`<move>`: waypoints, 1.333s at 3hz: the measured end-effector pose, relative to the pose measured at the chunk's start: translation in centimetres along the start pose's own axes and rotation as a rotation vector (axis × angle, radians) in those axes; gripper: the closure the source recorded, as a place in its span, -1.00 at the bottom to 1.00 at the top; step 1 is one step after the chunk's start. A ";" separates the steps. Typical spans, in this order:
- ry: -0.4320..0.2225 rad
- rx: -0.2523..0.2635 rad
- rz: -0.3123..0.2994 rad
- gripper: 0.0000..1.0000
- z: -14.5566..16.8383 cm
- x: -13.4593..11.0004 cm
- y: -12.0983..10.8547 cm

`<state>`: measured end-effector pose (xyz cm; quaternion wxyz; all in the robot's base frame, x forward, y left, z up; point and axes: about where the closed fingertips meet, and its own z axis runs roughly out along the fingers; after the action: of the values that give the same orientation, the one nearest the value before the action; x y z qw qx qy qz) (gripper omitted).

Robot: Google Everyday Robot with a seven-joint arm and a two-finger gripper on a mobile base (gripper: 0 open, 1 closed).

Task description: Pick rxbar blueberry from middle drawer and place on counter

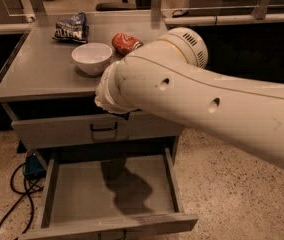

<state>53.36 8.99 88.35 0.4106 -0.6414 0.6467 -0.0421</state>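
The middle drawer (pixel 111 190) stands pulled open at the bottom of the view. Its grey floor is bare except for the arm's shadow. The rxbar blueberry is mostly hidden; only a dark edge of it shows under my gripper's fingers. My white arm reaches in from the right. My gripper (pixel 107 102) is at the arm's end, at the front edge of the counter (pixel 37 74), above the open drawer and mostly hidden behind the wrist. The rxbar blueberry is in its hold.
On the counter are a white bowl (pixel 92 58), a red can (pixel 126 43) lying on its side and a crinkled blue chip bag (pixel 72 28). A shut drawer front with a black handle (pixel 104 129) sits above the open drawer. Black cables (pixel 13 194) lie on the floor at left.
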 end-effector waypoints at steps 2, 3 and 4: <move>0.028 0.017 0.037 1.00 1.0 1.7 -2.2; 0.111 0.090 0.052 1.00 0.5 3.9 -8.8; 0.229 0.214 0.038 1.00 -2.1 4.8 -17.3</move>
<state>66.71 0.88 97.51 0.4011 -0.5725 0.6932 -0.1760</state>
